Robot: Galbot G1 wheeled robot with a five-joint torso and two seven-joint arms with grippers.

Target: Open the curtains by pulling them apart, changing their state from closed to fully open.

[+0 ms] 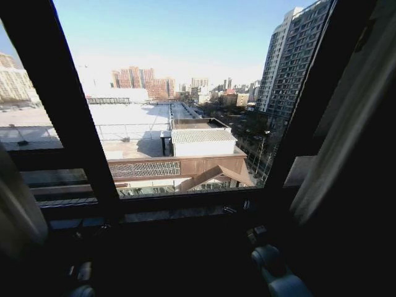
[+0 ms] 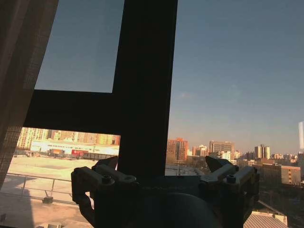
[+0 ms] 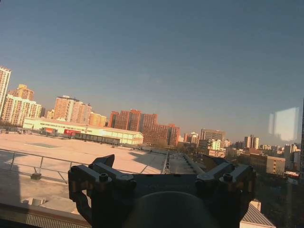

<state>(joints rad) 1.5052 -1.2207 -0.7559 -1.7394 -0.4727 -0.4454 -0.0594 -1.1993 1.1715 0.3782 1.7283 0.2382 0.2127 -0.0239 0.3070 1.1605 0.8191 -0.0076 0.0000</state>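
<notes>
the curtains [image 1: 337,133] hang gathered at the two sides of the window: one pale pleated panel bunched against the frame at the robot's right, the other [image 1: 17,207] a rounded fold low at the robot's left, with its sheer weave also showing at the edge of the left wrist view [image 2: 19,71]. between them the glass is bare, so by the look of it the pulling apart is done or very nearly so, the cloth sitting where a wide sweep of each arm would leave it

the left gripper [image 2: 161,173] points straight at the window frame [image 2: 145,85], jaws spread wide and nothing between them, the curtain off to one side and not touched. the right gripper [image 3: 159,168] faces clear glass, likewise spread and empty. low in the head view the right arm [image 1: 275,269] shows as a dark jointed shape before the sill, apparently drawn clear of the fabric

the frame is dark, with a heavy upright bar and a crossbar. beyond lie a pale flat rooftop [image 1: 133,120] with a railing, a small white-roofed building [image 1: 203,141], red-brown blocks far off, a tall tower [image 1: 296,55] at the right, and clear blue sky
</notes>
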